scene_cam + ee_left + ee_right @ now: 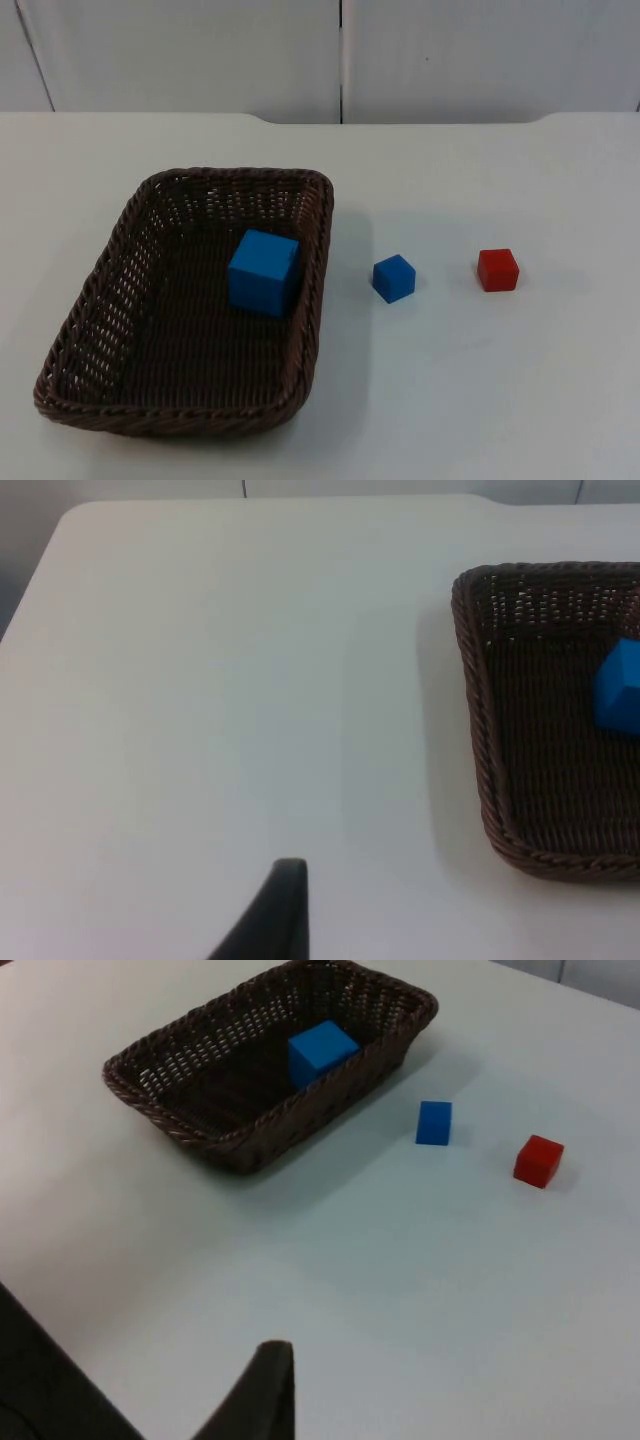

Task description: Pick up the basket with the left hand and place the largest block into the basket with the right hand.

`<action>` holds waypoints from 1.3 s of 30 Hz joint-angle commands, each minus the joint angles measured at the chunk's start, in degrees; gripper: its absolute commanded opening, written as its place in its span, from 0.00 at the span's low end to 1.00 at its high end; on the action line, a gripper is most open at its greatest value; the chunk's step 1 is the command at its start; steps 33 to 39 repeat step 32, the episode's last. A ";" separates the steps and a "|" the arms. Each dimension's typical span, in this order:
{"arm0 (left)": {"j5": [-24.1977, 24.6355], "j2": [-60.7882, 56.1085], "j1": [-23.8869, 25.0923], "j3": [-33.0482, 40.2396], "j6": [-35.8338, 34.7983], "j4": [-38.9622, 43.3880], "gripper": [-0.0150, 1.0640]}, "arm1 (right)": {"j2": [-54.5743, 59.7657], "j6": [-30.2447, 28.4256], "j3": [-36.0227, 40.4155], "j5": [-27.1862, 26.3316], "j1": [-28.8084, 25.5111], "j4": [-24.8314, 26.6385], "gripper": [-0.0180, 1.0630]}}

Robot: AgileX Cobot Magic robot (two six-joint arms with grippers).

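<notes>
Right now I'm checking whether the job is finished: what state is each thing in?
basket: standing on the table, not held
large blue block: resting inside the basket
small blue block: on the table beside the basket
red block: on the table, farther from the basket

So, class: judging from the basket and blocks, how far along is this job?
Done: the large blue cube lies inside the dark brown woven wicker basket. In hand: nothing; the basket rests on the white table. Left: apparently nothing; the small blue cube and small red cube stay outside.
</notes>
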 commanded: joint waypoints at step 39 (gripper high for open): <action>-0.60 -0.13 0.08 0.30 0.09 -0.27 0.99 | -0.18 -0.82 0.38 -0.65 -34.20 0.12 0.99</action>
